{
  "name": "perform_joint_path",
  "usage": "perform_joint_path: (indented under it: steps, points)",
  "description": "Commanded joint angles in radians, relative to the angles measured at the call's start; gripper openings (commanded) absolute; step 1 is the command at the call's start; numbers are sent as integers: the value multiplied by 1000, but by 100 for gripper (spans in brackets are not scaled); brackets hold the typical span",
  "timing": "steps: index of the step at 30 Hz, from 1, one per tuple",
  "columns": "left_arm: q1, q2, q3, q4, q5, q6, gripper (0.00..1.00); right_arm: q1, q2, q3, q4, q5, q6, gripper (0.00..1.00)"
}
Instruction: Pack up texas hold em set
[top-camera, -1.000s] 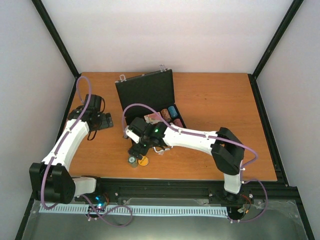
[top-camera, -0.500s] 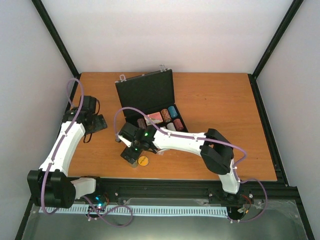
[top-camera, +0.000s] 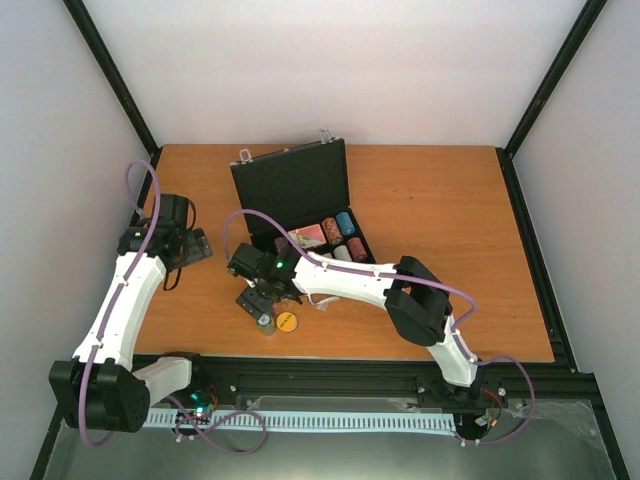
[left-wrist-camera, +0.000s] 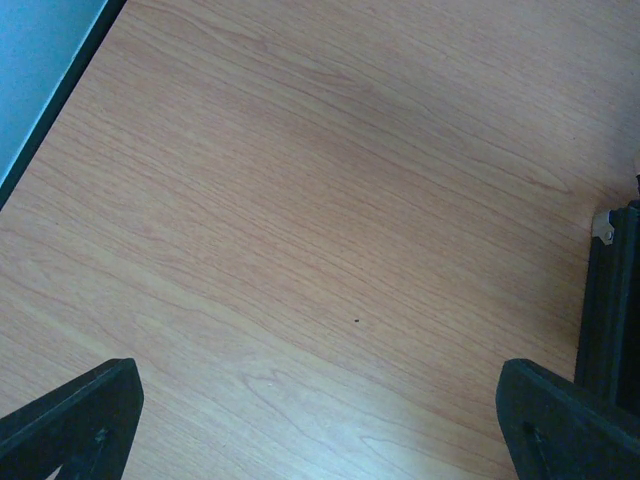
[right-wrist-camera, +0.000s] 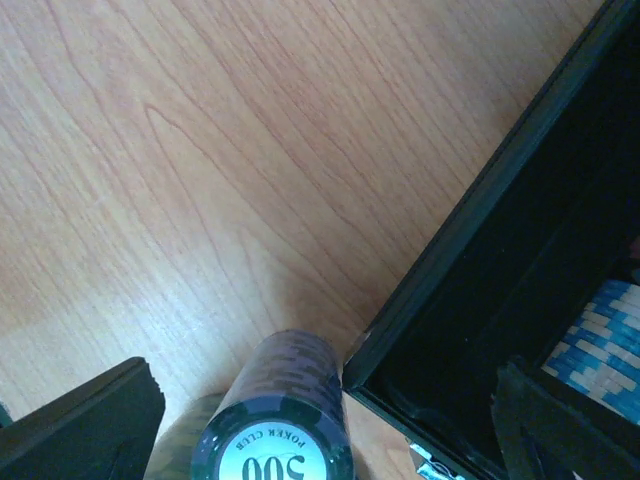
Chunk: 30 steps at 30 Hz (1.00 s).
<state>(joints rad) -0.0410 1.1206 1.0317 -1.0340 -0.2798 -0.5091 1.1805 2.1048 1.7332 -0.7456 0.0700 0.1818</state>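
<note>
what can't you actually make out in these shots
- chip stack by the case: its height, cut off by the bottom edge in the right wrist view, tiny from above
- cards: too small in the top view to count decks
- near end of the case tray: hidden under the right arm in the top view

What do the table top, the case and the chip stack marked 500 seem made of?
Table top: wood or laminate, matte, with grain lines. Case: black matte shell, silver metal-looking corner; material uncertain. Chip stack: probably moulded plastic, striped edge, printed face.
</note>
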Motion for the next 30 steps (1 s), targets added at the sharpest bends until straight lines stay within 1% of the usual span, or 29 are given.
perform_joint_path:
  steps: [1,7,11,14,16,18,21,25,30]
  points:
    - [3,-14,30,-14,6,-1,100,10,36,43,-70,33,16,89]
    - [3,3,37,-9,14,4,100,10,30,50,-139,62,37,86]
    - [4,13,45,-3,14,1,100,10,35,47,-137,46,25,85]
    - [4,24,59,-5,7,1,100,10,54,58,-137,32,17,82]
    - [4,32,67,-6,1,5,100,10,61,60,-135,21,13,76]
    - [4,38,71,-7,-2,8,100,10,65,62,-132,8,10,68]
    - [3,42,70,-3,-3,12,100,10,70,68,-130,-1,7,62]
    - [3,41,68,-4,-6,16,100,8,81,90,-133,-6,0,50]
    - [4,38,71,-3,-19,26,100,8,86,129,-120,-16,-18,39]
